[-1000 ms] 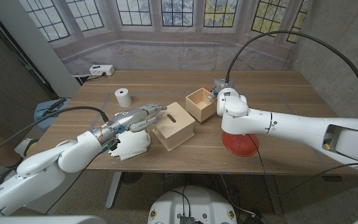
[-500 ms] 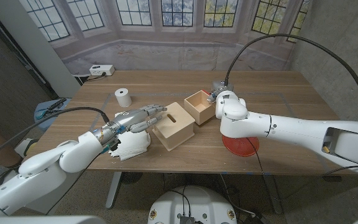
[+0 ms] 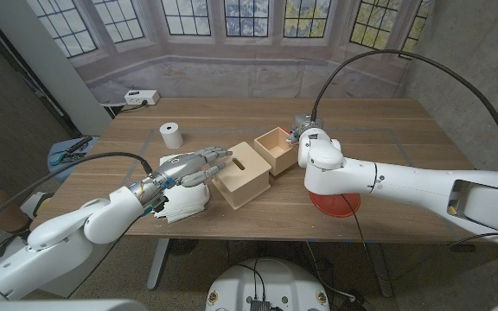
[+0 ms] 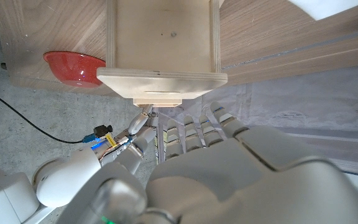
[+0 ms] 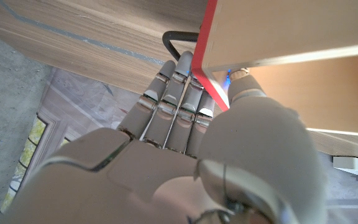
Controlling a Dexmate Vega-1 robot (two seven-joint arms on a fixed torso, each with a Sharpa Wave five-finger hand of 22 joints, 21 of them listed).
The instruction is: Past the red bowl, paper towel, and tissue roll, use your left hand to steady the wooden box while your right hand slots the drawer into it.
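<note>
I see my right hand point(image 3: 302, 131) gripping the drawer point(image 3: 277, 149), which touches the wooden box point(image 3: 241, 174). My left hand point(image 3: 194, 166), fingers extended, hovers just above the box's left edge. Paper towel point(image 3: 184, 204) lies beneath it; red bowl point(image 3: 334, 202) under my right arm.

White rounded arms, black cables; silver-grey left robot hand point(image 3: 190, 166), apparently segmented.

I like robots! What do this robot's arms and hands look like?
Both arms are smooth, glossy white with rounded shells. The left arm and right arm each trail a thick black cable. The left hand is silvery grey metal with jointed fingers; small coloured wires sit at its wrist. The right hand looks the same.
</note>
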